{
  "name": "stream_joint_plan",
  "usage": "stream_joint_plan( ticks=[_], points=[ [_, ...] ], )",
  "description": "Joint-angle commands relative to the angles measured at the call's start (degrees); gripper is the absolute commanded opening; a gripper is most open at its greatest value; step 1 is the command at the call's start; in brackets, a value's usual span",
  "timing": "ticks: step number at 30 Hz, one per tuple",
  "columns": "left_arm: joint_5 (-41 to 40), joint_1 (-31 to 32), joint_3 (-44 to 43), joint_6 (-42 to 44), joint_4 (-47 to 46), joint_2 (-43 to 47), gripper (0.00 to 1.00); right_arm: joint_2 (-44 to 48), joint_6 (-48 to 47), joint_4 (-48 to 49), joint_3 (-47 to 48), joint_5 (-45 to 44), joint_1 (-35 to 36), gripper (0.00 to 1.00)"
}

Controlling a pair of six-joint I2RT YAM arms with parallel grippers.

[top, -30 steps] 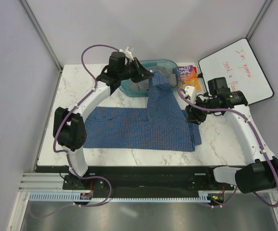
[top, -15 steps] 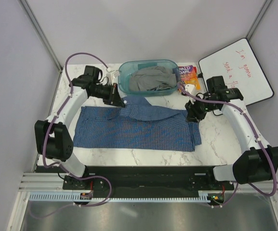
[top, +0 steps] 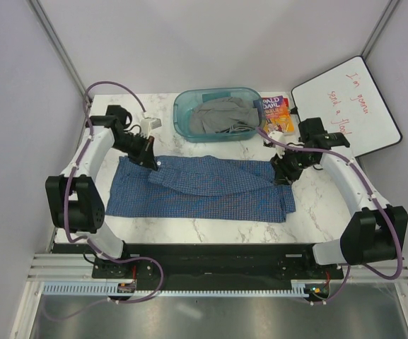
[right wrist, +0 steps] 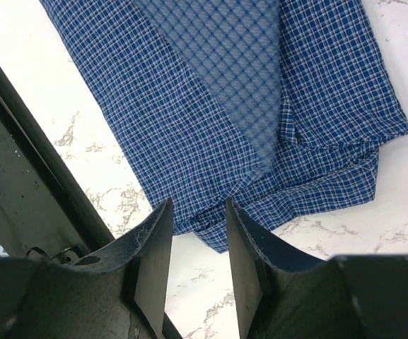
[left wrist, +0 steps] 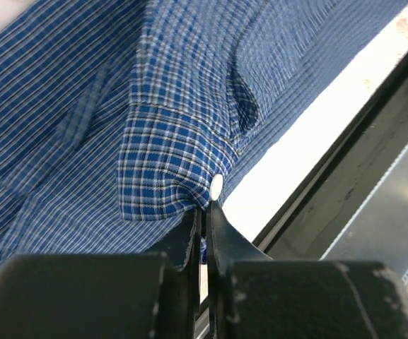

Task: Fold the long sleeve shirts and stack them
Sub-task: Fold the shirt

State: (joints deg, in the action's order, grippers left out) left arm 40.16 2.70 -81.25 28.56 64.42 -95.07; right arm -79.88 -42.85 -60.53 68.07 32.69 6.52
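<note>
Blue checked shirt (top: 211, 187): flat on marble worktop (top: 317, 205). Left gripper (left wrist: 205, 212): clamped on its buttoned cuff. Right gripper (right wrist: 198, 208): jaws apart, empty, over shirt's right edge.

My blue checked shirt (top: 211, 199) lies spread flat, one sleeve (top: 214, 174) folded across its top, buttoned cuff (left wrist: 165, 169) pinched in my left gripper (top: 154, 164).
</note>
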Motion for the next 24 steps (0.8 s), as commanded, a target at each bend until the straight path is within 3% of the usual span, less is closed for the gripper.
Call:
stream_joint_plan(
  ticks=[1, 14, 17, 19, 20, 21, 22, 23, 24],
  points=[
    [-3.7, -4.9, -2.0, 6.9, 3.2, -0.7, 0.06, -0.6, -0.3, 1.7, -0.5, -0.6, 0.2, 0.44],
    [-8.0, -10.3, 1.1, 9.0, -1.2, -4.0, 0.11, -1.2, 2.0, 4.7, -2.6, -1.8, 3.8, 0.44],
    [-9.4, -10.7, 3.2, 7.9, -3.6, -4.1, 0.22, -1.8, 3.3, 5.9, -2.4, -1.8, 5.8, 0.44],
    [-10.6, -11.7, 4.5, 7.1, -6.1, -3.8, 0.34, -2.4, 4.3, 6.7, -2.0, -2.3, 7.8, 0.44],
    [-10.5, -12.2, 4.6, 6.5, -6.5, -3.5, 0.47, -2.4, 4.9, 7.1, -1.8, -2.5, 8.5, 0.44],
    [-10.0, -12.7, 4.5, 6.4, -6.6, -3.3, 0.52, -2.7, 5.3, 7.7, -1.3, -2.7, 9.9, 0.44],
    [-8.2, -14.2, 4.4, 6.4, -6.6, -2.5, 0.67, -2.9, 5.7, 8.1, -1.0, -3.3, 10.5, 0.44],
    [-7.0, -14.9, 4.5, 6.8, -6.6, -0.6, 0.94, -3.2, 6.8, 8.7, -0.7, -3.4, 11.0, 0.44],
    [-5.6, -15.4, 4.7, 7.3, -6.6, 0.8, 0.98, -3.9, 7.3, 9.6, 0.0, -3.4, 12.0, 0.44]
  ],
)
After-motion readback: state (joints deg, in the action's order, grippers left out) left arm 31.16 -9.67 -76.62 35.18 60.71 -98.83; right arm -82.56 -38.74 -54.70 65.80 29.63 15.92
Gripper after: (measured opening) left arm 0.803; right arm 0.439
